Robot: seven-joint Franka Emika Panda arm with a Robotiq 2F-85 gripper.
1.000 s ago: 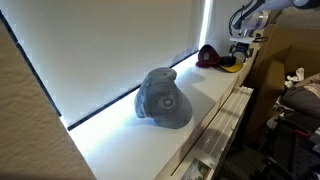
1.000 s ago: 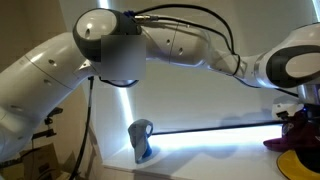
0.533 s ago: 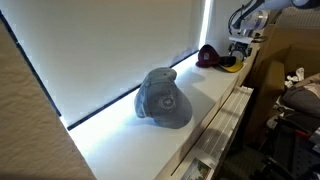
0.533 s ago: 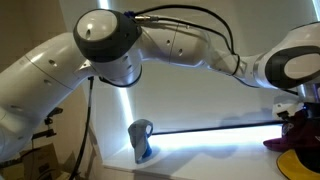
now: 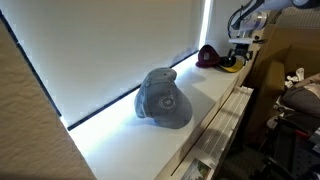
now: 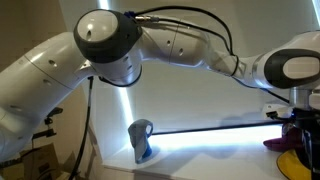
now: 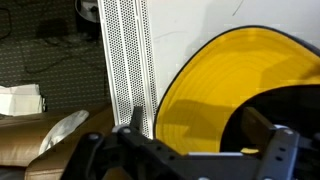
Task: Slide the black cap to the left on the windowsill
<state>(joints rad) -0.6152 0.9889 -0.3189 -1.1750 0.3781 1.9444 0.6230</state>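
The black cap (image 5: 209, 56), with a yellow brim (image 5: 230, 66), lies at the far end of the white windowsill (image 5: 205, 105). In an exterior view it shows at the right edge (image 6: 287, 143). My gripper (image 5: 240, 46) hangs just above the brim end of the cap. In the wrist view the yellow brim (image 7: 205, 85) fills much of the right half of the picture, with the dark crown (image 7: 285, 115) at the right. The gripper (image 7: 197, 124) is open, its two fingers apart over the brim and nothing held between them.
A bigger blue-grey cap (image 5: 164, 99) sits mid-sill, also seen in an exterior view (image 6: 141, 140). The pale blind (image 5: 110, 50) runs along the back of the sill. A perforated white radiator grille (image 7: 125, 55) runs along the front edge. There is clutter on the floor (image 7: 30, 100).
The arm has shifted slightly and the gripper has come a little lower over the black cap. All three caps are unmoved.
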